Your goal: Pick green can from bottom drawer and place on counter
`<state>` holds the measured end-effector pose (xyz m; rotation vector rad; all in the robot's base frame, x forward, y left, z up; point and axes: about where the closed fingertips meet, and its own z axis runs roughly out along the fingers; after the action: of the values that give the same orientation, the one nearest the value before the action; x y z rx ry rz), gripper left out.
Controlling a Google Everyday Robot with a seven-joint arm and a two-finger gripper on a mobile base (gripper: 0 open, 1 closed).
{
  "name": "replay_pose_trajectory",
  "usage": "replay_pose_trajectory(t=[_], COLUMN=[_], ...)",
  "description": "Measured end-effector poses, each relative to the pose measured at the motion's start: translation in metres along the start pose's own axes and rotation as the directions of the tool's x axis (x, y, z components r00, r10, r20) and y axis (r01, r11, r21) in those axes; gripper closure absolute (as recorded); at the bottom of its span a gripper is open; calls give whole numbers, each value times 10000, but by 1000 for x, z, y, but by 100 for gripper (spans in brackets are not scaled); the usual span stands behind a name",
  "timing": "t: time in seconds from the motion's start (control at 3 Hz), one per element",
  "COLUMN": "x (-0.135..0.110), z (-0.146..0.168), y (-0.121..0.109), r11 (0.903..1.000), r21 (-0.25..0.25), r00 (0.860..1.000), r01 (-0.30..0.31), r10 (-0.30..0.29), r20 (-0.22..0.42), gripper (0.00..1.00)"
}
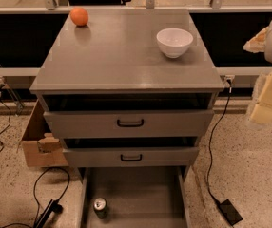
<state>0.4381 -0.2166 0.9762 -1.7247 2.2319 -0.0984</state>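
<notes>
The green can [100, 206] stands upright at the front left of the open bottom drawer [140, 191], its silver top facing up. The grey counter [121, 56] is the top of the three-drawer cabinet. My gripper [268, 99] is at the right edge of the view, beside the cabinet well above the height of the counter. It is far from the can and holds nothing that I can see.
An orange [79, 16] sits at the counter's back left and a white bowl [174, 42] at its right. The two upper drawers [130, 123] with black handles are partly pulled out. A cardboard box [38, 144] and cables lie on the floor at left, and a black power brick [230, 212] at right.
</notes>
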Motion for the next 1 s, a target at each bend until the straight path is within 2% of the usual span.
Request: replay_pose_trajectory(t=[0.33,0.67,1.0], x=[0,7,30], z=[0,17,71], y=[0,1,25], r11=[10000,9987,9929], r21=[0,101,-378], r00=[10000,9981,9830], r01=[0,-506,-1127], r10=[0,502,1169], r20=[0,361,1415], gripper=[0,0,0])
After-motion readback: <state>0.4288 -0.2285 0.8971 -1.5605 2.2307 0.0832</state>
